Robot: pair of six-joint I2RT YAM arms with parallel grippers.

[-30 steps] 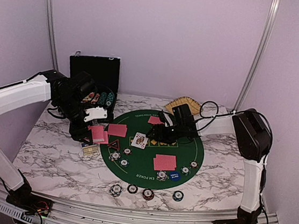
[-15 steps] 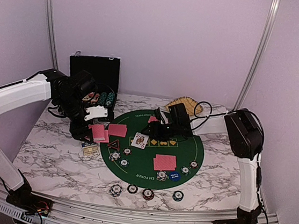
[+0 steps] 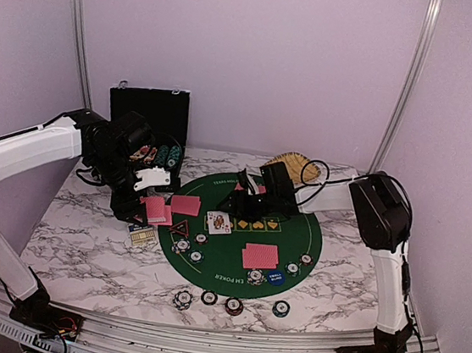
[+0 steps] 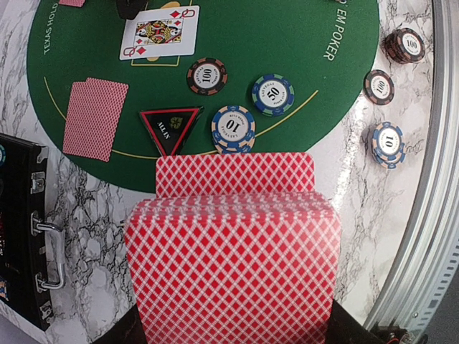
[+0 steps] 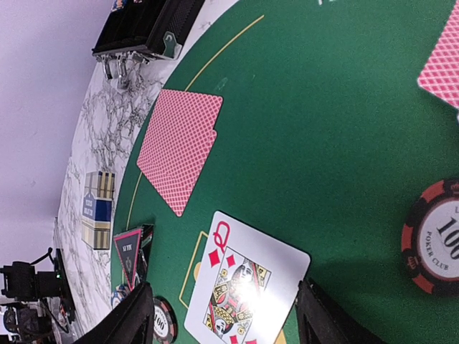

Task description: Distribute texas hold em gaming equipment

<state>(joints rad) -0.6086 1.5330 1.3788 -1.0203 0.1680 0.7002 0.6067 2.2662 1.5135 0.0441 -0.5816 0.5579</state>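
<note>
High rear view overlooks table (image 3: 76, 235); close wrist views share queen card (image 4: 159, 31).

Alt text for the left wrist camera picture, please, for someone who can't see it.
A stack of red-backed cards fills the foreground, held above a marble table. Beyond it, on a green poker mat, lie a face-up queen of diamonds, face-down cards, a triangular marker and three chips.

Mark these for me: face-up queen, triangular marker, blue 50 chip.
face-up queen (image 4: 159, 31): left wrist view, on the card's printed middle.
triangular marker (image 4: 171, 129): left wrist view, on its black centre.
blue 50 chip (image 4: 272, 94): left wrist view, on its pale centre label.
</note>
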